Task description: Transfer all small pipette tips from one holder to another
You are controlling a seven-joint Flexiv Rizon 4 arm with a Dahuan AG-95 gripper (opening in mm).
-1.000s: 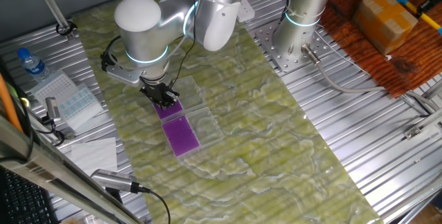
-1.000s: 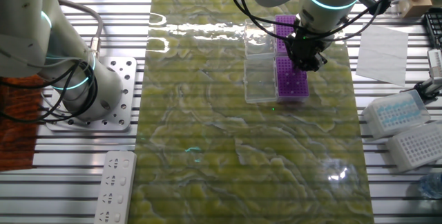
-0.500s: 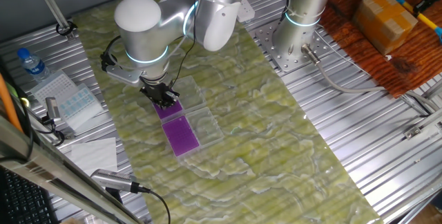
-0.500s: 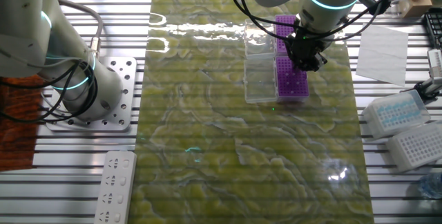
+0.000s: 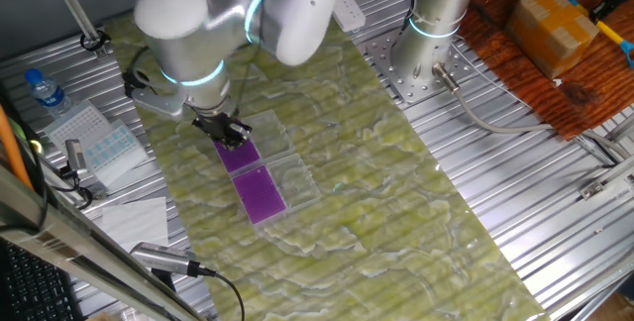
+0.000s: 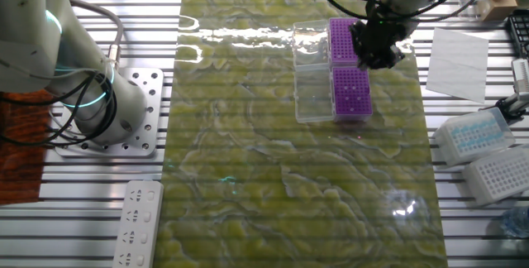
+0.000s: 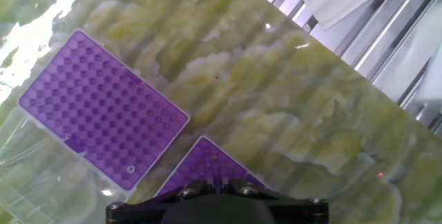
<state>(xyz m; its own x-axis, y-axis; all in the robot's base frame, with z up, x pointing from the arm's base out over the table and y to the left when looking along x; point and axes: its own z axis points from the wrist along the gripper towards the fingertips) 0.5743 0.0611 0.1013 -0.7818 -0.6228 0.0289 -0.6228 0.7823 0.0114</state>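
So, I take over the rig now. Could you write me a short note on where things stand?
Gripper: over the edge of one purple rack; closed or closing.
Second purple rack: end to end with the first, on the green mat.
Small pipette tips: a few pale dots on the second rack; too small to count.
Done: unclear how many are moved.
Left: check both racks, then probably continue the transfer.
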